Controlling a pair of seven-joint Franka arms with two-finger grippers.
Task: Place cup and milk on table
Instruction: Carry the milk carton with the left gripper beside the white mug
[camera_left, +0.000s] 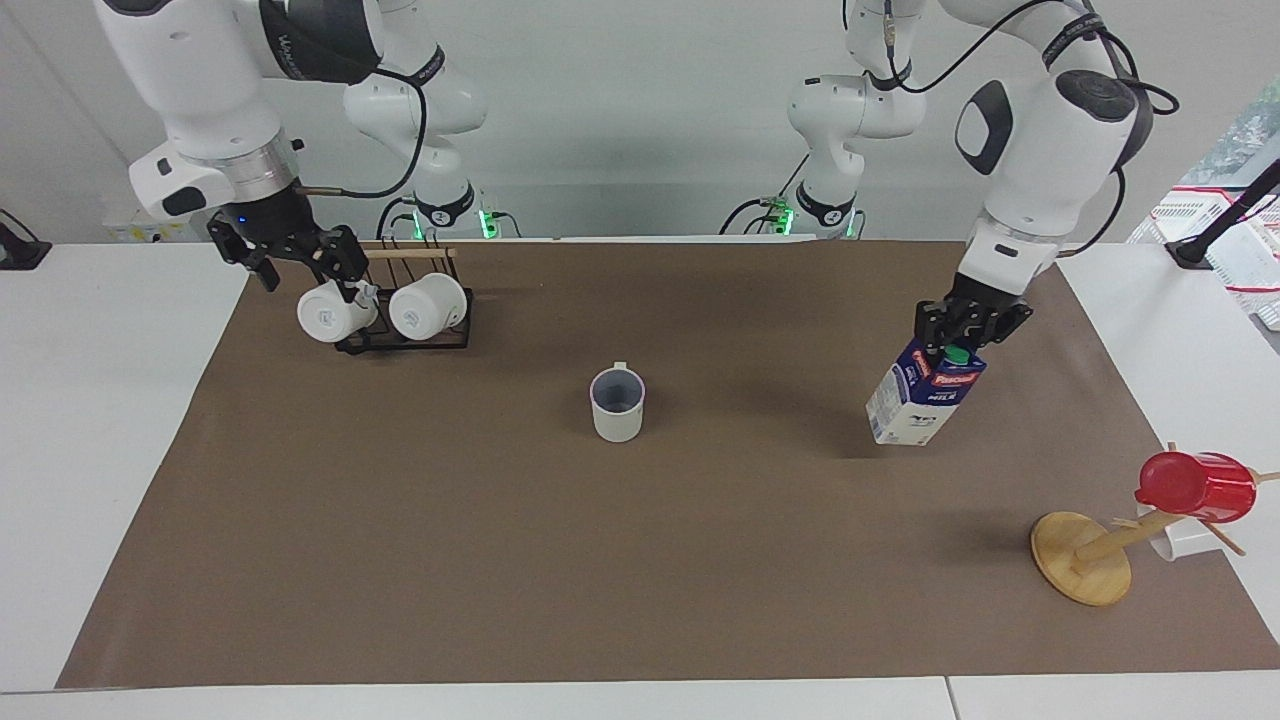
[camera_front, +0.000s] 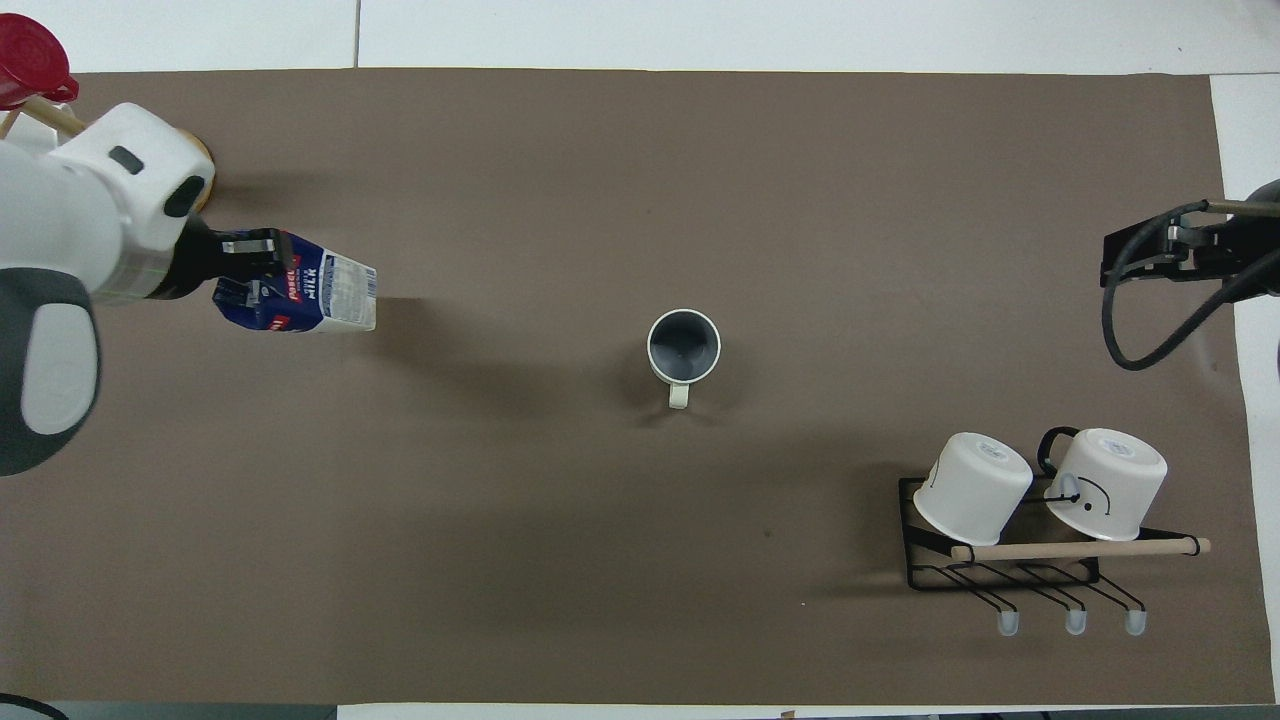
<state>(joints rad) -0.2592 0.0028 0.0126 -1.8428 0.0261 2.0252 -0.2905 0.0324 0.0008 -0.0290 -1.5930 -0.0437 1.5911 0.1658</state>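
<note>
The cup (camera_left: 617, 405) stands upright on the brown sheet of the table (camera_left: 400, 560), mid-table, with nothing touching it; it also shows in the overhead view (camera_front: 684, 345), handle toward the robots. My left gripper (camera_left: 968, 335) is shut on the top of the milk (camera_left: 920, 400) and holds it tilted, just above the sheet, toward the left arm's end. The milk also shows in the overhead view (camera_front: 330, 295) under the left gripper (camera_front: 245, 270). My right gripper (camera_left: 300, 262) is open and empty, raised above the sheet, farther from the robots than the mug rack; it also shows in the overhead view (camera_front: 1120, 258).
A black rack (camera_left: 400, 340) with two white mugs (camera_left: 385, 310) stands near the robots at the right arm's end. A wooden stand (camera_left: 1080, 555) carrying a red cup (camera_left: 1195, 485) stands far from the robots at the left arm's end.
</note>
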